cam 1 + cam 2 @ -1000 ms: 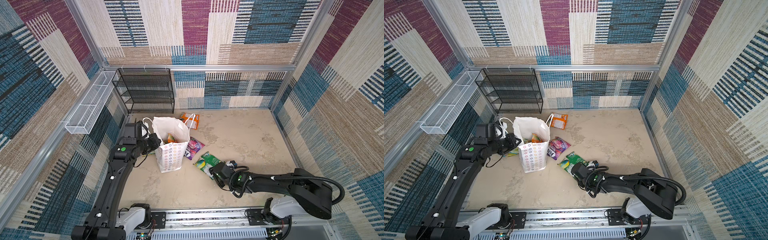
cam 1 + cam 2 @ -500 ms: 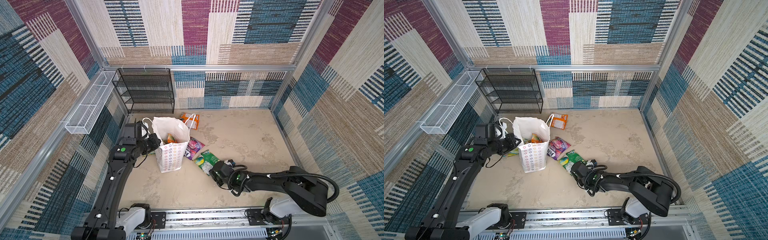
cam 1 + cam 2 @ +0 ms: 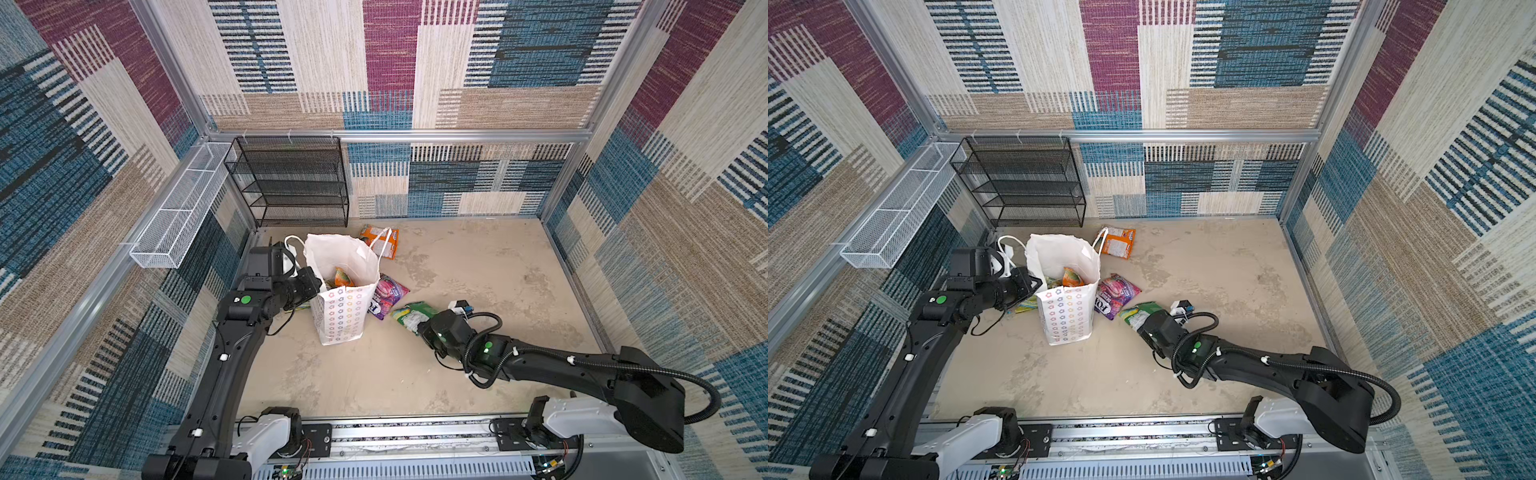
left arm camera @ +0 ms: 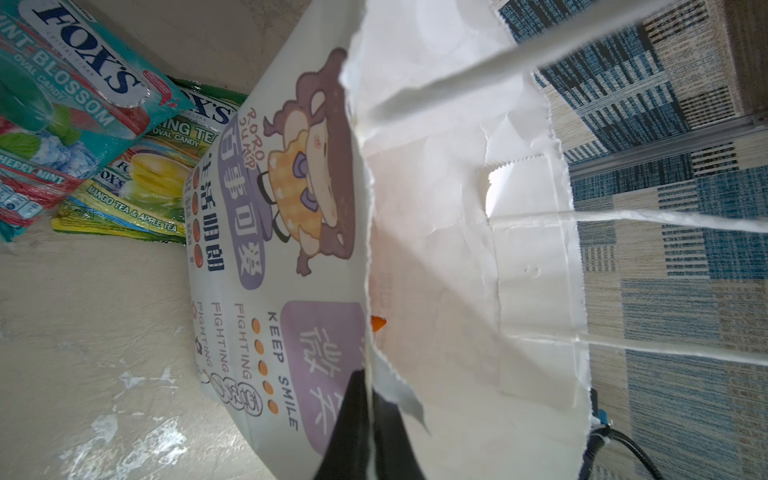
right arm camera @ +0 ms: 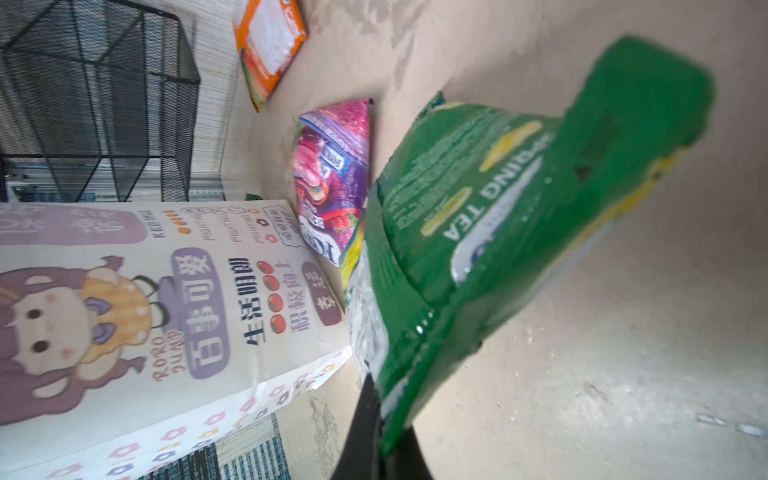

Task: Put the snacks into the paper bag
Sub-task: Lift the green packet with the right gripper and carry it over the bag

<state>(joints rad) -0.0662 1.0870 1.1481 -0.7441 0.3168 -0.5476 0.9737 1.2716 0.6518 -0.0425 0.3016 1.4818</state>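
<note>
Snack packing, both jaws occupied
Right jaws pinch the green packet (image 5: 498,216) near the upright paper bag (image 3: 343,316) on the surface (image 3: 478,266); left jaws are pressed onto the bag's rim.

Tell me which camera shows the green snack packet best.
Right wrist view: the green packet fills it, pinched in the right end effector. Both top views show it small, partly hidden; the left wrist view misses it.

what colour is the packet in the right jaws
Green; the flat glossy packet shows best in the right wrist view.
</note>
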